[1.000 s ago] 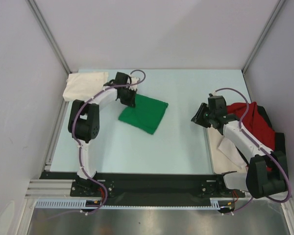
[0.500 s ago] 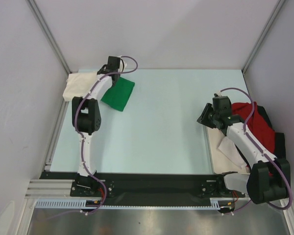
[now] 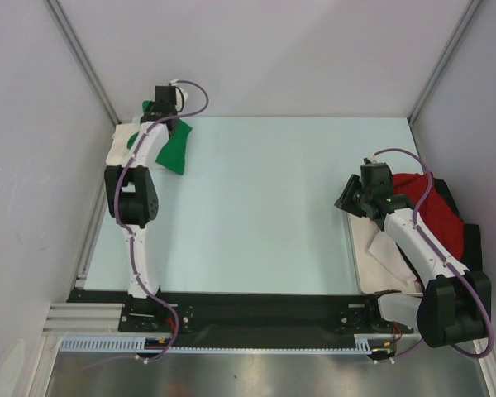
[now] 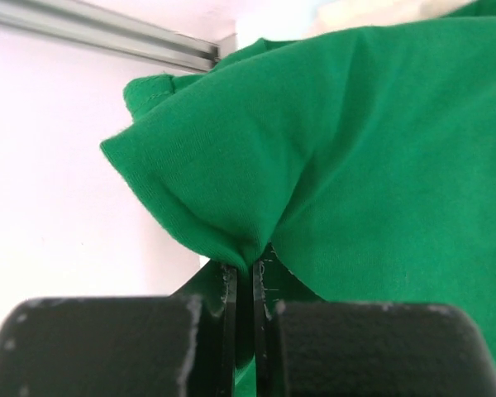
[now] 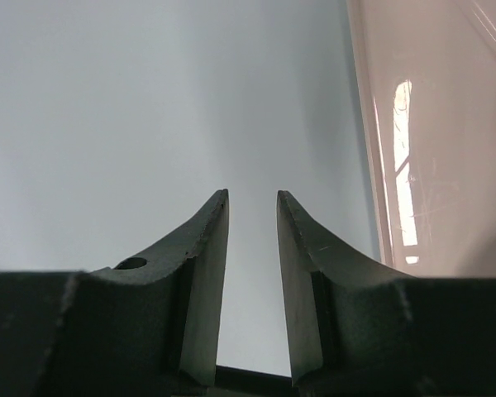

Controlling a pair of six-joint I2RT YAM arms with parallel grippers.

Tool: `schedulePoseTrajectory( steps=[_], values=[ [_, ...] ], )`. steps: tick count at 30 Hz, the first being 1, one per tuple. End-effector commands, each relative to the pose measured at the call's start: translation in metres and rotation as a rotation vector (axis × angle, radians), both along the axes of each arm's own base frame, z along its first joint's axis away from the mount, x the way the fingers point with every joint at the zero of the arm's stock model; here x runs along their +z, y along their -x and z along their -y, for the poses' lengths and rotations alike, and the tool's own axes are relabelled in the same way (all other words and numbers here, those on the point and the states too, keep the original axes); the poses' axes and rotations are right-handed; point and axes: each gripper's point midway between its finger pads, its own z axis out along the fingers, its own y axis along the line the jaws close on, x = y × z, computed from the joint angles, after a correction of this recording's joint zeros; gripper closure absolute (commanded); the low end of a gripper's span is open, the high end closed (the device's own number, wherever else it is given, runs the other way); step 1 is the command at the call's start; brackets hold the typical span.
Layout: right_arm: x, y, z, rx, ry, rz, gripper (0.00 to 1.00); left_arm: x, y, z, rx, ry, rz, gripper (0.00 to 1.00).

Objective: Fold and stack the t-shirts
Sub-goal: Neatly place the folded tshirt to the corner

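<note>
Two are left unfolded, red tee (image 3: 436, 213) and dark tee (image 3: 474, 238); green tee (image 3: 175, 149) is clamped by left gripper (image 4: 246, 269) over cream tee (image 3: 118, 150); right gripper (image 5: 252, 200) is held parted, empty.

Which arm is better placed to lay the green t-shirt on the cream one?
Left. The left gripper is shut on the green t-shirt, beside the cream t-shirt; the right gripper is empty, far across the table.

Table (image 3: 256, 215): pale blue-green, flat top. Far left corner: folded cream-white t-shirt (image 3: 122, 147), with green t-shirt (image 3: 175, 150) overlapping its right edge. Right edge: white tray (image 3: 364, 279), with red t-shirt (image 3: 436, 213) and dark t-shirt (image 3: 473, 240) heaped there
</note>
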Motion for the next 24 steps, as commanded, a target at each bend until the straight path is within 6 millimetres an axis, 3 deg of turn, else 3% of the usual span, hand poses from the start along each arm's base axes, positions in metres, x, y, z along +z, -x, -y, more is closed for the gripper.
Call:
schedulePoseTrajectory(
  steps=[1, 2, 3, 4, 11, 14, 16, 17, 20, 21, 22, 24],
  values=[
    [0.015, -0.006, 0.004, -0.002, 0.018, 0.041, 0.65, 0.074, -0.008, -0.027, 0.049, 0.059, 0.218, 1.00],
    [0.015, -0.005, 0.005, -0.002, 0.022, 0.040, 0.65, 0.073, -0.008, -0.035, 0.057, 0.071, 0.222, 1.00],
    [0.014, -0.005, 0.006, -0.005, 0.026, 0.038, 0.65, 0.071, -0.010, -0.029, 0.042, 0.113, 0.232, 1.00],
    [0.013, -0.004, 0.007, -0.006, 0.030, 0.034, 0.65, 0.070, -0.008, -0.046, 0.063, 0.133, 0.237, 1.00],
    [0.017, -0.006, 0.008, -0.003, 0.038, 0.037, 0.66, 0.019, -0.009, -0.085, 0.120, 0.200, 0.169, 1.00],
    [0.020, -0.008, 0.007, 0.002, 0.039, 0.037, 0.65, 0.008, -0.011, -0.099, 0.153, 0.246, 0.175, 1.00],
    [0.018, -0.008, 0.007, 0.002, 0.043, 0.025, 0.65, 0.000, -0.014, -0.101, 0.140, 0.249, 0.168, 1.00],
    [0.021, -0.009, 0.007, 0.002, 0.044, 0.031, 0.65, -0.014, -0.013, -0.099, 0.124, 0.252, 0.141, 0.99],
    [0.022, -0.009, 0.007, 0.002, 0.044, 0.028, 0.60, -0.030, -0.013, -0.108, 0.143, 0.203, 0.124, 0.53],
    [0.022, -0.009, 0.007, 0.002, 0.043, 0.030, 0.57, -0.031, -0.013, -0.113, 0.165, 0.189, 0.130, 0.11],
    [0.024, -0.009, 0.006, 0.000, 0.034, 0.031, 0.54, -0.028, -0.012, -0.120, 0.192, 0.171, 0.145, 0.02],
    [0.027, -0.009, 0.004, 0.004, 0.022, 0.039, 0.52, 0.002, -0.007, -0.141, 0.273, 0.100, 0.219, 0.00]
  ],
)
